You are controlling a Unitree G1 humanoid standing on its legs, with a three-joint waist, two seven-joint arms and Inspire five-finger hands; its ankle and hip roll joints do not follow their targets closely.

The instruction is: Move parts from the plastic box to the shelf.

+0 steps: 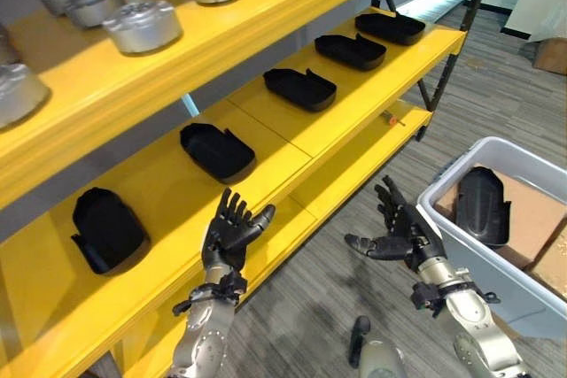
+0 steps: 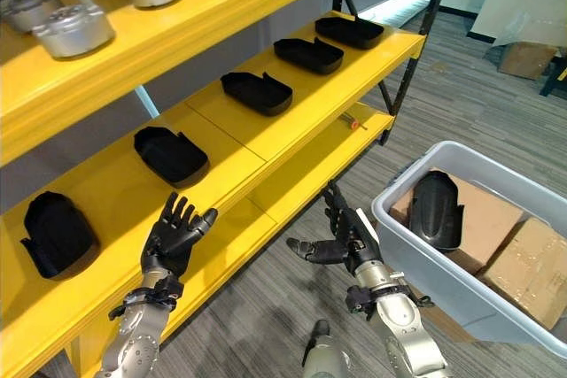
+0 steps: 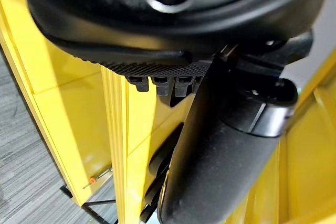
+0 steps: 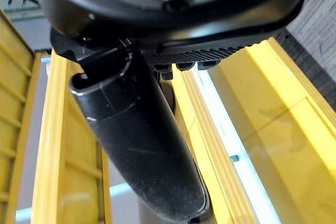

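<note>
Left eye view: glossy black curved part [image 1: 483,205] in grey box [image 1: 532,294]; both hands' fingers released.

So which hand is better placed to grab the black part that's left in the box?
Right, probably. The right hand hangs open beside the plastic box holding the black part. The left hand is open by the shelf, farther off.

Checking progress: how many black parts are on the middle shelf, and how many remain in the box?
5 on the yellow shelf, spaced in a row; 1 in the grey box, resting on cardboard. More may be hidden.
</note>
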